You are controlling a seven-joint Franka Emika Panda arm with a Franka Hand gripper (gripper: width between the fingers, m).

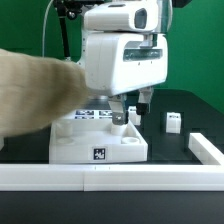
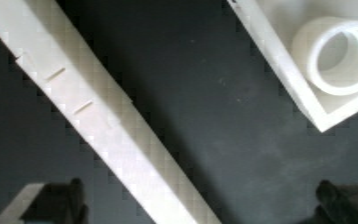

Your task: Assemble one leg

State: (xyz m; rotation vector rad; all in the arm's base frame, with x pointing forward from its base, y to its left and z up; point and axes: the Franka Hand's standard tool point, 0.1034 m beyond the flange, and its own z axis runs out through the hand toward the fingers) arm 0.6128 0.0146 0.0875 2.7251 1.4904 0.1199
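The leg (image 1: 173, 122), a small white post with a dark tag, stands on the black table towards the exterior view's right. My gripper (image 1: 132, 108) hangs above the black table by a corner of the large flat white board with round corner sockets (image 1: 82, 143), to the left of the leg and apart from it. In the wrist view my gripper (image 2: 197, 203) is open with nothing between the jaws. Its dark fingertips (image 2: 51, 203) are spread wide over black table. One corner of the board (image 2: 293, 78) with a round socket shows there. The leg is out of the wrist view.
A long white rail (image 1: 110, 178) runs along the front of the table, and another piece (image 1: 205, 148) stands at the exterior view's right. A white rail (image 2: 91, 115) crosses the wrist view diagonally. A beige cloth (image 1: 35, 95) covers the exterior view's left.
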